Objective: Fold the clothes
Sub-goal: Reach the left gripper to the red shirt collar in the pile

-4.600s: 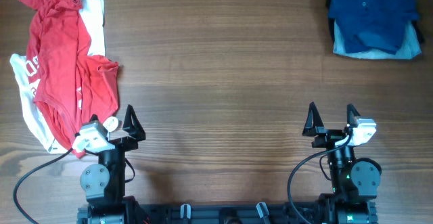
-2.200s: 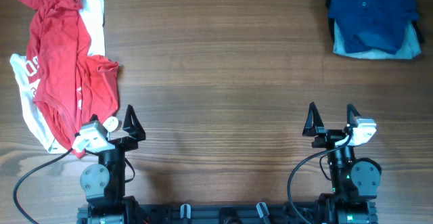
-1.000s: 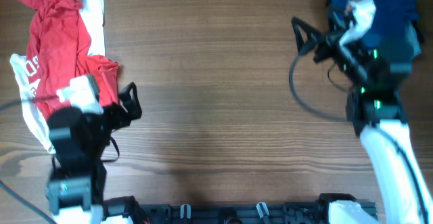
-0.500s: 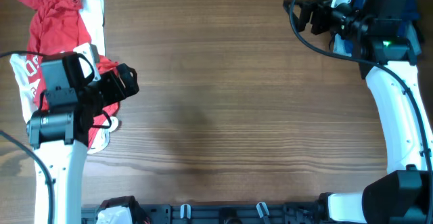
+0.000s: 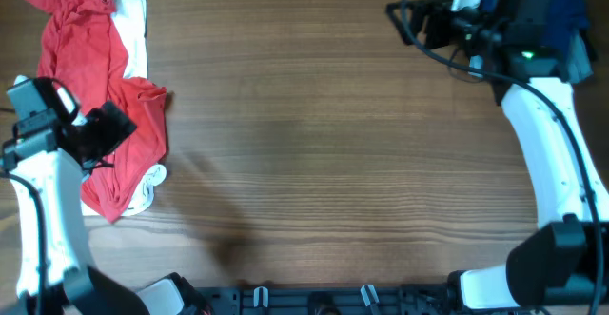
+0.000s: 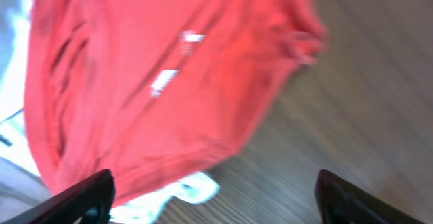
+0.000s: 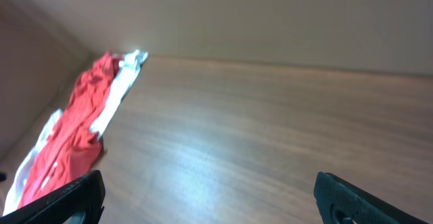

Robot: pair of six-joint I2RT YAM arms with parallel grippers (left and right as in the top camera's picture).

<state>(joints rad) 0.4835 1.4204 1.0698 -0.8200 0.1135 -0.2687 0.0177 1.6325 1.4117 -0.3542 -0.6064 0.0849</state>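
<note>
1. The red T-shirt lies crumpled at the far left of the worktop, partly over a white T-shirt. Its long axis runs far to near.
2. The left pincer is spread wide and empty, directly above the shirt's near half.
3. The right pincer is likewise wide and empty. It is seen far right by the blue garments, so the left arm is judged the nearer.

1. The T-shirt is red, with small white marks on its cloth.
2. The shirt lying beneath it is plain white.
3. The table is brown, streaked with darker wood grain.
4. The garment behind my right wrist is dark blue.
5. My right arm is white; my left fingers are black.
</note>
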